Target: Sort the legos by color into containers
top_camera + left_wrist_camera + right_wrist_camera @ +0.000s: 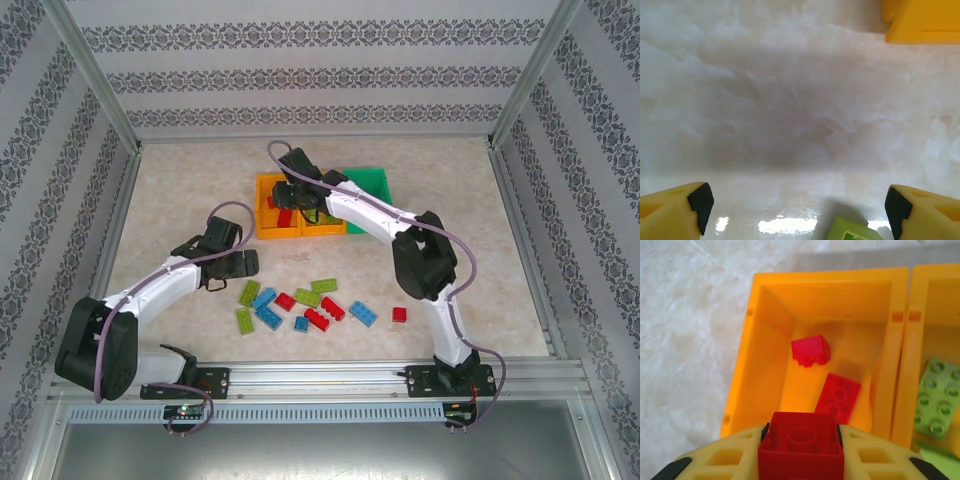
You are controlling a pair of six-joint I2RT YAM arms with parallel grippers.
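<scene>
Two red bricks [811,350] lie in the orange bin [830,277]; right gripper [801,460] pinches a third red brick [801,442] over its near edge: centre it, then release; left gripper [796,206] wide, empty.

Red lego [801,450] in the right hand [801,432] over an orange bin [742,385] with two other red legos [811,350] [838,396]

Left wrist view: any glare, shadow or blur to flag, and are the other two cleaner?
Left wrist: broad soft shadow on the table, white glare beside the lime brick. Right wrist: near red brick slightly soft, orange bin oversaturated. Top external: evenly lit, sharp.
</scene>
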